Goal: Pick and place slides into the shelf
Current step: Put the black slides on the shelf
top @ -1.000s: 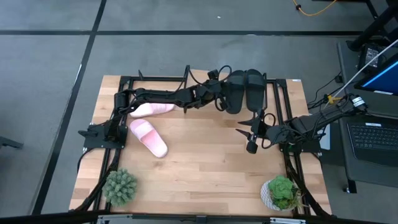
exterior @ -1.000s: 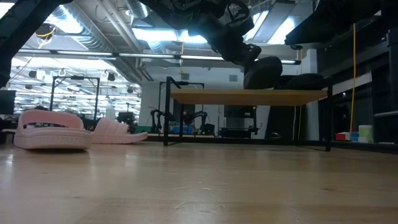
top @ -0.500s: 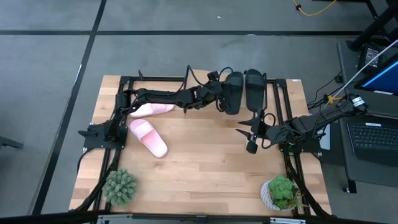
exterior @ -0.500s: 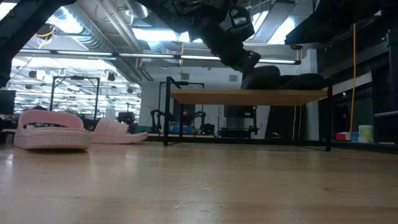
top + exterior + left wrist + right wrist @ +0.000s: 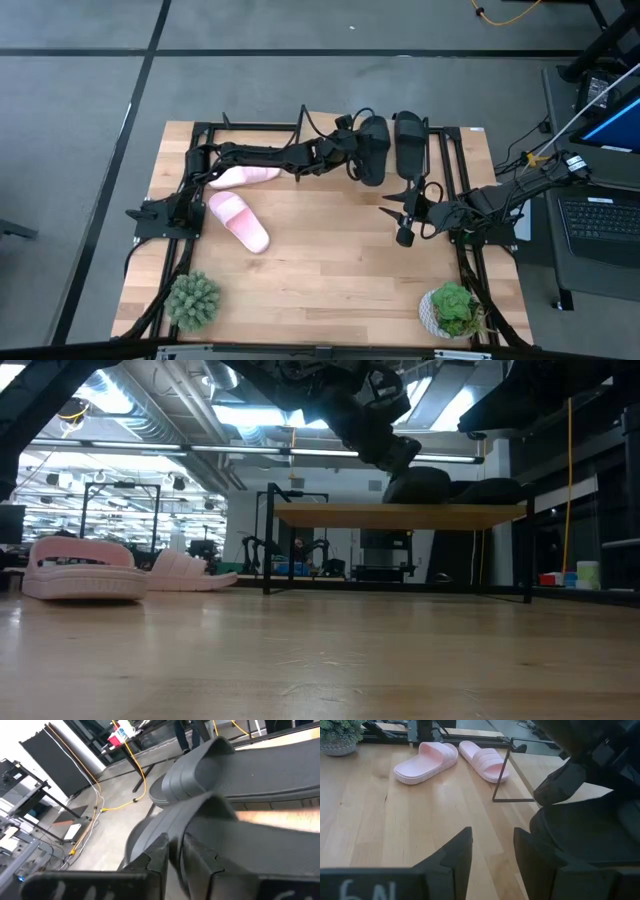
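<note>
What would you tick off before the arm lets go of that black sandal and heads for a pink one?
1. Second black slide on the shelf beside the first black slide: ok.
2. Lying flat on the board: cannot tell.
3. Left gripper clear of that slide: not ok, right at it.
4. Two pink slides on the table, unobstructed: ok.
5. Right gripper out of the way, open and empty: ok.

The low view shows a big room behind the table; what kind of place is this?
Probably a robotics lab or workshop: exposed ceiling ducts, metal equipment frames behind the table, and a laptop with loose cables beside it.
</note>
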You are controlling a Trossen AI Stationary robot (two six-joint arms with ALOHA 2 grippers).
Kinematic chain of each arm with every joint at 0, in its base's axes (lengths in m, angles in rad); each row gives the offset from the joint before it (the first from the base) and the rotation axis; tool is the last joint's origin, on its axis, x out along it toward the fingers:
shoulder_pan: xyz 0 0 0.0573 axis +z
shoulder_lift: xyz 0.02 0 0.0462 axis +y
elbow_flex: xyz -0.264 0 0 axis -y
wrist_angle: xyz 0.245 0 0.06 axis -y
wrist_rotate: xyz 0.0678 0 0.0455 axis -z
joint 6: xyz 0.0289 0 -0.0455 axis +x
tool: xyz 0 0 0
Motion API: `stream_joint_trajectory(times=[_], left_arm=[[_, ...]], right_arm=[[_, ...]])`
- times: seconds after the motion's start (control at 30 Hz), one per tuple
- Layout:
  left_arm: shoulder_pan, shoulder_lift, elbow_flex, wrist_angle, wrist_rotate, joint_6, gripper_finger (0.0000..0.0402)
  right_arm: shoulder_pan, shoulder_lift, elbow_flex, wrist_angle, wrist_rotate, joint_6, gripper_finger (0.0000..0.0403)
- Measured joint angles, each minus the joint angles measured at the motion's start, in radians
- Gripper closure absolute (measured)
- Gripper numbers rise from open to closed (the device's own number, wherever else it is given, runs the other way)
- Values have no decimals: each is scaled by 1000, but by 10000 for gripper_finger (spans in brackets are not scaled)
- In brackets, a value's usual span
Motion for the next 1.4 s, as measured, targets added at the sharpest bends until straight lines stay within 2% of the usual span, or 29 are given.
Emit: stream_joint_trajectory(times=[0.33, 0.53, 0.63, 0.83, 0.97, 1.13, 1.27, 1.4], left_arm=[[-1, 0, 0, 46, 56, -1, 293], [-4, -3, 0, 53, 41, 18, 273], [-17, -16, 1, 48, 8, 94, 274], [-78, -74, -1, -13, -101, 266, 290], [-115, -154, 1, -130, -106, 267, 324], [-128, -264, 0, -320, 10, 115, 393], [-109, -353, -34, -422, 167, -30, 400], [-113, -452, -160, -413, 189, -96, 401]], right_arm=[[0, 0, 0, 0, 0, 0, 257], [0, 0, 0, 0, 0, 7, 257], [0, 0, 0, 0, 0, 6, 257], [0, 0, 0, 5, 0, -11, 257], [0, 0, 1, 22, -1, -55, 257], [0, 0, 19, 20, -1, -127, 257], [-7, 0, 73, -37, -2, -183, 257], [-35, 3, 139, -189, -30, -176, 257]])
